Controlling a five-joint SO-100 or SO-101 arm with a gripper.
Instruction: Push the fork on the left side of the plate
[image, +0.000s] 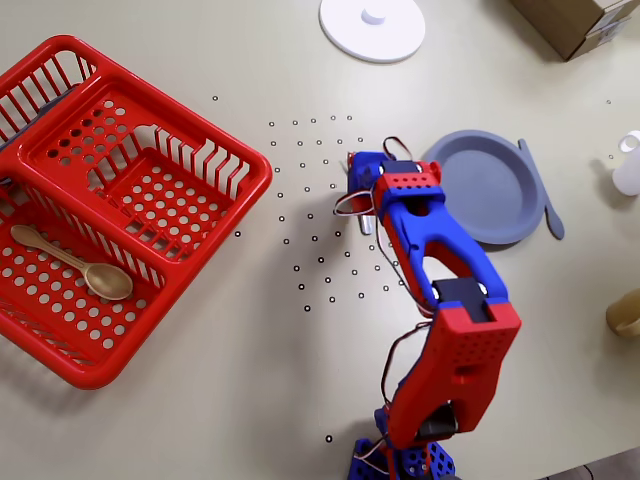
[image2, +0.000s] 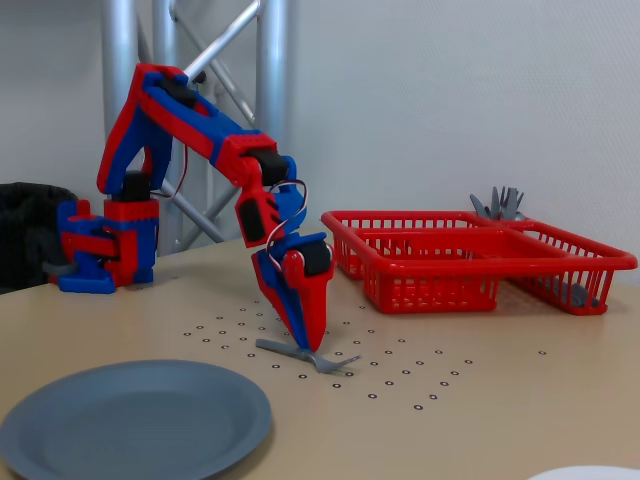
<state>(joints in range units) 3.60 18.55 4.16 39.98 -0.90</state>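
Observation:
The small silver fork (image2: 300, 353) lies flat on the table among the dot marks, tines toward the right in the fixed view. In the overhead view only a short piece of the fork (image: 366, 224) shows under the arm, left of the slate-blue plate (image: 485, 187) and apart from it. The plate (image2: 130, 415) is in the near left of the fixed view. My gripper (image2: 312, 343) points down at a slant with its jaws together, and its tip rests on the fork's middle. In the overhead view my gripper (image: 362, 205) sits just left of the plate's rim.
A red basket (image: 120, 190) holding a wooden spoon (image: 75, 262) fills the left of the overhead view. A slate-blue utensil (image: 540, 190) lies right of the plate. A white lid (image: 372, 25) and a cardboard box (image: 580, 20) are at the far edge.

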